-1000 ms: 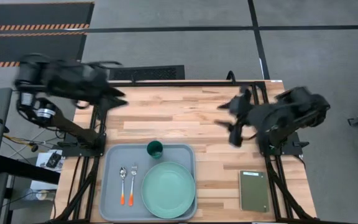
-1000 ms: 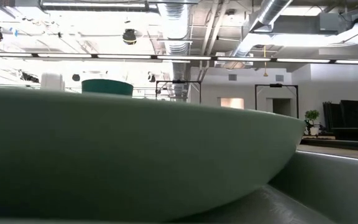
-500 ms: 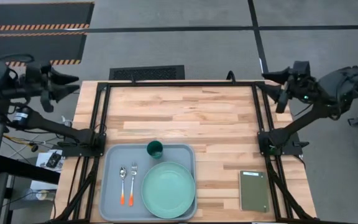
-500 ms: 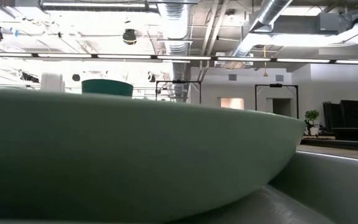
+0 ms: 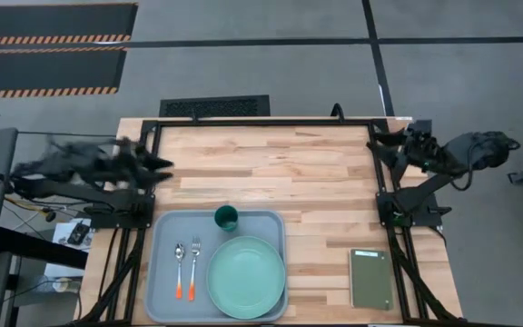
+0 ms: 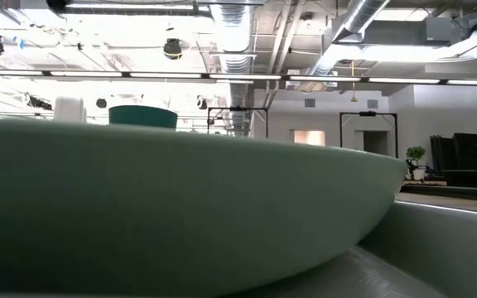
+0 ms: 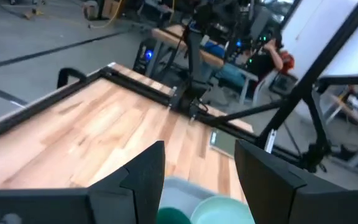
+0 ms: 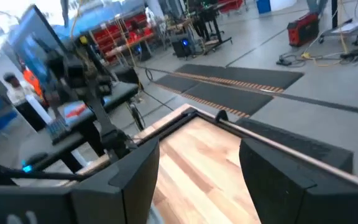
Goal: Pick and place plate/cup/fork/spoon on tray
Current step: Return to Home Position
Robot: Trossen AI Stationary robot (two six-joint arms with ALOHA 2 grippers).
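left arm [image 5: 84,167]: blurred | plate [image 6: 180,215]: cut off at picture edges | cup [image 6: 143,116]: mostly hidden behind plate

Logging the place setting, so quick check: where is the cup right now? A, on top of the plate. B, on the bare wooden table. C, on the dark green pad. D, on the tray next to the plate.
D: the high view shows the cup standing inside the tray, beside the plate rather than on it.

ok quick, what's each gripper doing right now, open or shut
left gripper: open, empty, at the table's left edge
right gripper: open, empty, at the table's right edge
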